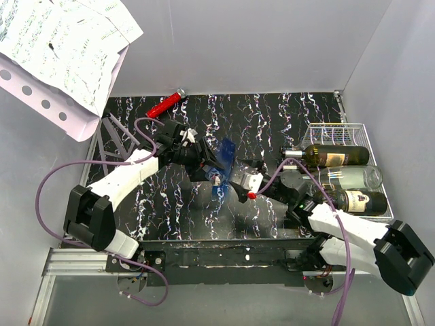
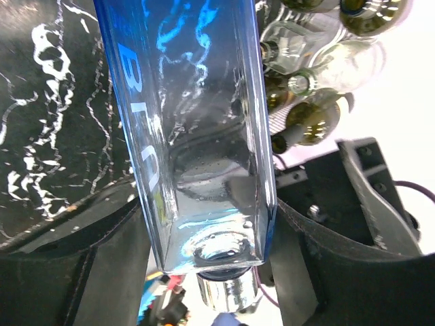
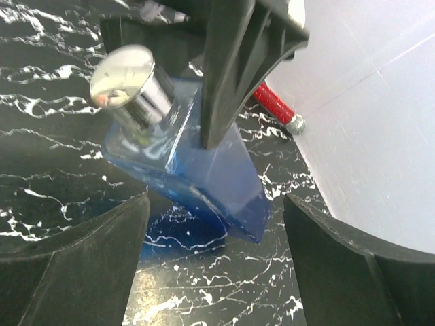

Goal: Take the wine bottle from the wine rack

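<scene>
Top external view: the white wire wine rack [image 1: 360, 129] at the worktop's [image 1: 272, 122] right edge holds about six wine bottles [image 1: 333, 155] lying in two layers. Mid-worktop, clear of the rack, the left tool [image 1: 206, 165] clamps a square blue glass bottle [image 1: 223, 157] with a silver cap. The right tool [image 1: 239, 178] is spread, near the cap.

The wine rack [image 1: 338, 125] sits at the right edge of the table [image 1: 272, 115], with about six bottles [image 1: 336, 156] lying in it, necks pointing left. Another bottle [image 1: 223, 163] is mid-frame, left of the rack. What may be a tube [image 1: 166, 104] lies toward the upper left.
</scene>
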You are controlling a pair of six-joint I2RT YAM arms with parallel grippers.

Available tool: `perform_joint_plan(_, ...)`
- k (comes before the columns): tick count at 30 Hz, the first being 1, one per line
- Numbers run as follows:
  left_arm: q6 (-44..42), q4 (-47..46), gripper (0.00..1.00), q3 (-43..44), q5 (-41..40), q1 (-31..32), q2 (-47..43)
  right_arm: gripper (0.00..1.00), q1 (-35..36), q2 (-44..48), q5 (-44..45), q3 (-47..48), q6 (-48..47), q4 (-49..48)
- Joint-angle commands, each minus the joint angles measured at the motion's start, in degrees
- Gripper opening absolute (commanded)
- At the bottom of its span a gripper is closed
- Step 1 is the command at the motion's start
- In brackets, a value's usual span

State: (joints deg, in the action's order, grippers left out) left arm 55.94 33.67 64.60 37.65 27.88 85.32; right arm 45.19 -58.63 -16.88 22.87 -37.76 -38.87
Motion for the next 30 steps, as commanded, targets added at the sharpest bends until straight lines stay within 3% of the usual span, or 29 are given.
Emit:
perform_joint_plan(1, 8.12, -6.07, 0.00, 1.14, 5.77, 0.42, -5.69, 0.89, 1.30, -2.97, 5.10, -1.07, -2.41, -10.42)
perform_joint_plan(15, 22.36, -10.82, 0.00, -3.51, 4.46, 0.77, -11.31, 0.93, 7.36, -12.73, 14.07, 1.12, -0.99, -20.19)
perform_joint_plan(25, 24.56, -11.52, 0.00, -3.60, 4.63, 1.47, -11.49, 0.94, 9.04, -18.44, 18.45, 4.28, 1.19, -23.00)
perform_joint_plan(30, 24.83, -11.35, 0.00, -5.09, 3.49, 1.74, -14.47, 0.85, 9.04, -19.42, 17.33, 6.48, 3.82, -22.22)
